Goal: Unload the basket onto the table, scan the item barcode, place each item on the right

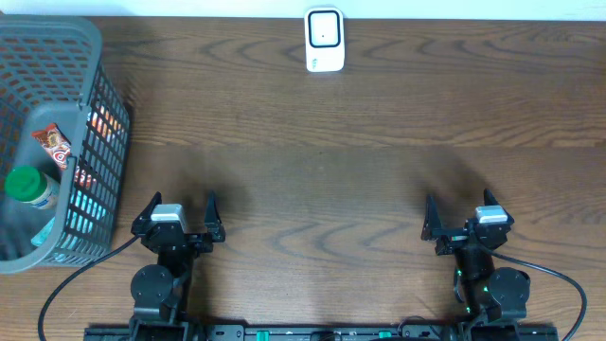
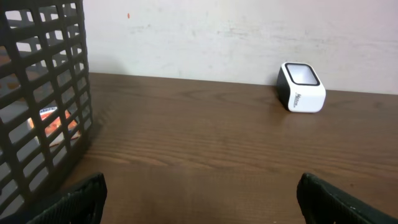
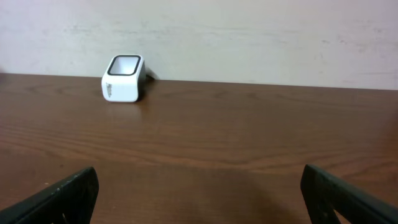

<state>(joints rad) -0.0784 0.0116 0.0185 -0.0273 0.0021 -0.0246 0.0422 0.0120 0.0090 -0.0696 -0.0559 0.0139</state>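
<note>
Dark wooden bench (image 1: 312,161) seen from above. At the far edge, centre, against the pale wall: white barcode scanner (image 1: 324,40), standing alone. At the far left: grey mesh basket (image 1: 95,66) holding the items, among them a green-capped bottle (image 1: 31,187) and a red snack packet (image 1: 54,144). Along the near edge: left gripper (image 1: 182,202) close beside the basket, right gripper (image 1: 459,202) well apart from it, jaws of both spread wide, gripping nothing.
</note>
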